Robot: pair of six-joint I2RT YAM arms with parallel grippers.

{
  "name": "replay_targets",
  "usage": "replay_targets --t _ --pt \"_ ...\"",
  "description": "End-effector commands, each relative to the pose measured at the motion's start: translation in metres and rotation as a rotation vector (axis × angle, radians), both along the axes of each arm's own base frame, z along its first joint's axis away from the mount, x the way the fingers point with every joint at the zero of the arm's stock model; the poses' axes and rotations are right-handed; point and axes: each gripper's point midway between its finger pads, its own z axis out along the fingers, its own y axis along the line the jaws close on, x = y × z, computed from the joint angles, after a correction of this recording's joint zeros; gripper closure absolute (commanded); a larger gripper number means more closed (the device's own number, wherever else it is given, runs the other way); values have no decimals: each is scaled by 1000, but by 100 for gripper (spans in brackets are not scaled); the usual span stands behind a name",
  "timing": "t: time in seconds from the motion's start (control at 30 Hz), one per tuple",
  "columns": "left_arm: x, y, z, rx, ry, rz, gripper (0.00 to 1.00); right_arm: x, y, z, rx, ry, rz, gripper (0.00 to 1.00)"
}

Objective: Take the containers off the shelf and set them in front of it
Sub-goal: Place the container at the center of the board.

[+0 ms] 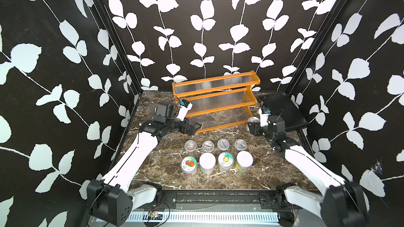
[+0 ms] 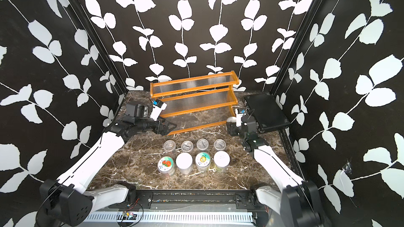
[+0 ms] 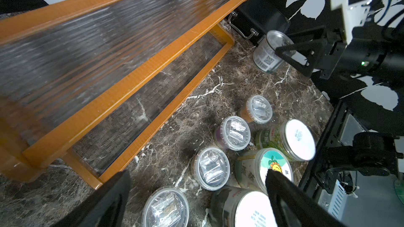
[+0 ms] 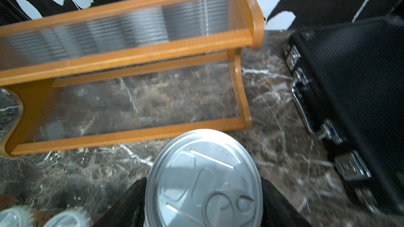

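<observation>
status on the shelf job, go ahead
Left end effector open, empty. Right end effector shut on tin can, clear of the bare shelf. Cups and jars down in front. Nothing in the way.

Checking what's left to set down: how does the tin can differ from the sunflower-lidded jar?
The tin can is silver metal with a pull-tab top; the sunflower-lidded jar has a colourful cartoon lid. The can is clamped in the right gripper near the black case; the jar stands free in the near row. The can tilts; the jar is upright. Both are round and off the shelf.
</observation>
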Motion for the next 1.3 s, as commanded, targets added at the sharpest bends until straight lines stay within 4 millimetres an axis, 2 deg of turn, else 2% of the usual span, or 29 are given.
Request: replay_targets --t 0.0,0.1,0.17,0.27,0.73,1.07,1.2,1.27 --pt "-8 6 -4 -4 12 22 1 -45 -26 -36 -44 147 -121 43" --pt "-12 8 -10 -11 20 30 1 -70 -41 -38 -47 154 -196 43" --pt "-14 8 -12 -13 22 32 1 -79 -42 -37 -31 133 -213 43" --pt "-15 8 -15 -18 18 36 1 -90 -44 -52 -16 178 -243 43" --pt "-20 9 -21 -13 12 26 1 -117 -37 -75 -24 153 -295 43" --pt "-22 9 -20 3 4 0 1 -136 -36 -87 -65 226 -311 40" --pt "-22 8 -20 3 5 -8 1 -146 -35 -95 -82 268 -305 35" --pt "-23 8 -20 4 4 -13 1 -148 -35 -96 -79 277 -310 28"
